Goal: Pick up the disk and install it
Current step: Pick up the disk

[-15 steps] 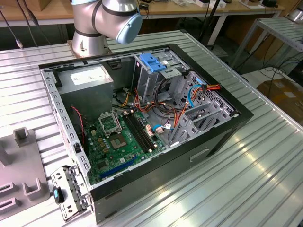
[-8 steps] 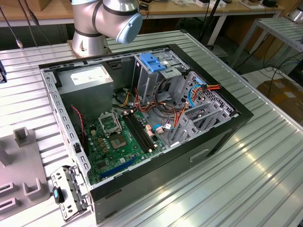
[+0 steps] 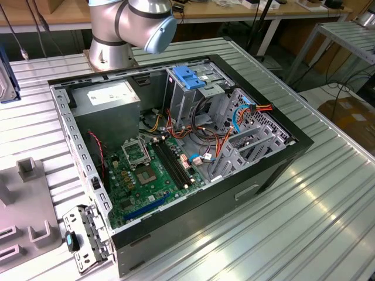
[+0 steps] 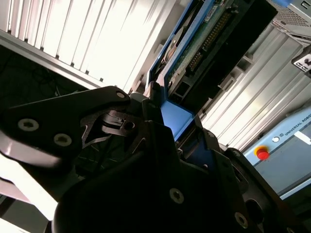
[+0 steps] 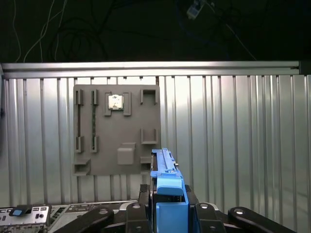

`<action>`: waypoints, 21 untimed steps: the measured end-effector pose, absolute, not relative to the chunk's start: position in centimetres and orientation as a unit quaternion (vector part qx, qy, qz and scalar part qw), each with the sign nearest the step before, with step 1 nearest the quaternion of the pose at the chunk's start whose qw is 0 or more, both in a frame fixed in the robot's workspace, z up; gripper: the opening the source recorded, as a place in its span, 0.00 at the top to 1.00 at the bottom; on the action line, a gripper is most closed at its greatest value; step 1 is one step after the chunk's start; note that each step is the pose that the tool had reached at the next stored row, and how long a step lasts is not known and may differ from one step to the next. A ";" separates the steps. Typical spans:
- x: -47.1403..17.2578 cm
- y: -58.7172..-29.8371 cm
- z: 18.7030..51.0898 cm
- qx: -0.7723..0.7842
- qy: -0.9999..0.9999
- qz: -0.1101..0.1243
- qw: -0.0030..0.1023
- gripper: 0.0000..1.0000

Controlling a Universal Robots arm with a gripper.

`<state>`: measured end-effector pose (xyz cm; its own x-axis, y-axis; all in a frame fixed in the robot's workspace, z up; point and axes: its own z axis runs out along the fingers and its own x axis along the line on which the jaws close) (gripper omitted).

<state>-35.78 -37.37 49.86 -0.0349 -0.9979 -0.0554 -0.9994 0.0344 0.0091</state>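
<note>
In the first wrist view the disk [image 5: 168, 187] stands edge-on, its blue carrier frame clamped between my gripper's [image 5: 167, 201] dark fingers [image 5: 144, 195]. It hangs above the ribbed metal table. The second wrist view shows the disk's [image 4: 204, 41] green circuit board, connector row and blue frame reaching out from the gripper [image 4: 170, 124], which is shut on it. At the exterior view's left edge a blue-edged silver slab, the disk [image 3: 6, 79], is held off the table, away from the open computer case [image 3: 176, 152].
The case holds a grey drive cage with a blue latch [image 3: 190, 76], a power-supply box [image 3: 111, 96], cables and a green motherboard [image 3: 146, 175]. A grey fixture plate [image 5: 116, 131] lies below the disk, a loose bracket [image 3: 85, 237] beside the case.
</note>
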 end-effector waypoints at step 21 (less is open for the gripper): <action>-32.6 -37.4 49.9 -0.694 0.719 0.023 0.017 0.63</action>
